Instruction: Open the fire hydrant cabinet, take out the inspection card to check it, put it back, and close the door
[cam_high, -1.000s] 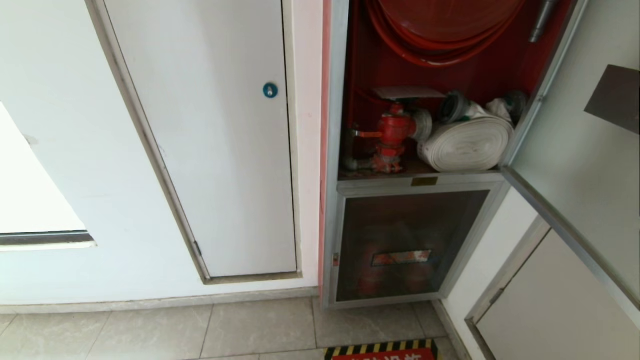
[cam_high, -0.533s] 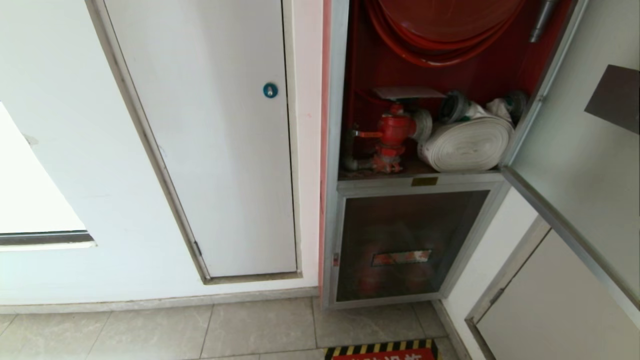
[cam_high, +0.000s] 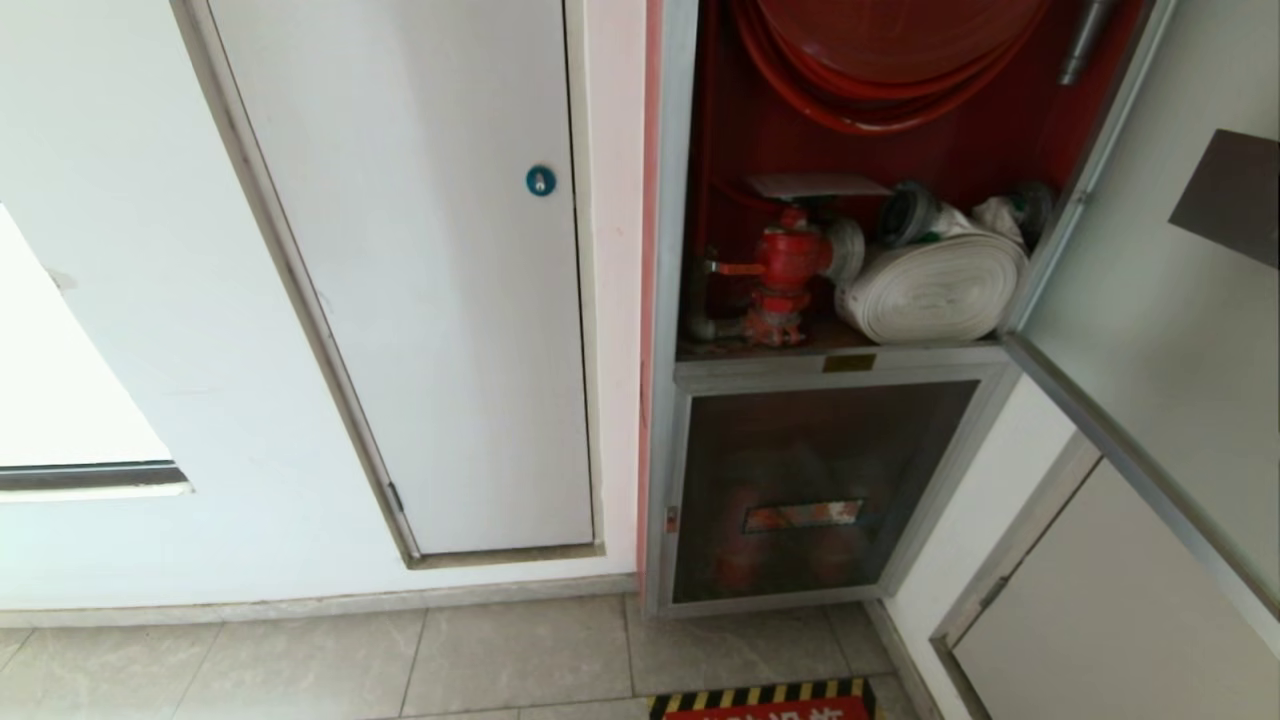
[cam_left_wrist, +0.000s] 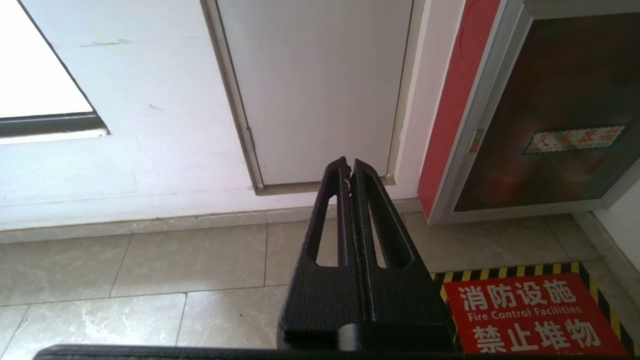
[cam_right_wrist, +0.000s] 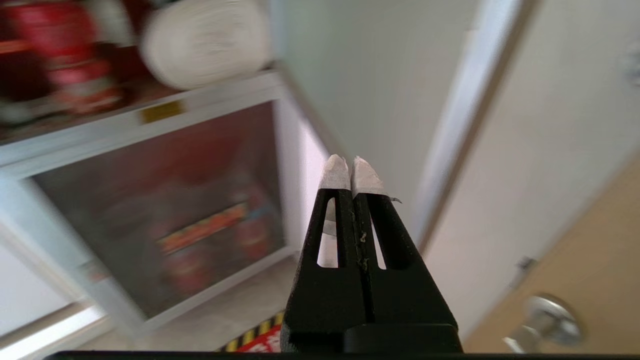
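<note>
Cabinet (cam_high: 700, 300) standing open, door (cam_high: 1150, 300) swinging out at right. Card (cam_high: 815, 185) lying atop red valve (cam_high: 785, 265), probably resting flat. R gripper (cam_right_wrist: 350, 167) & L gripper (cam_left_wrist: 348, 162): jaws pressing together, holding nothing.

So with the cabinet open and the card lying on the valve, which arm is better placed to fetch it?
Probably right. The right gripper, shut, faces the fire hydrant cabinet beside its open door; the left gripper, shut, points at the white wall door. The inspection card lies atop the valve.

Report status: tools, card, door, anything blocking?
Left tool shut, parked low. Right tool shut, empty, near the open door. Card lying on the valve in the cabinet. Nothing blocking.
</note>
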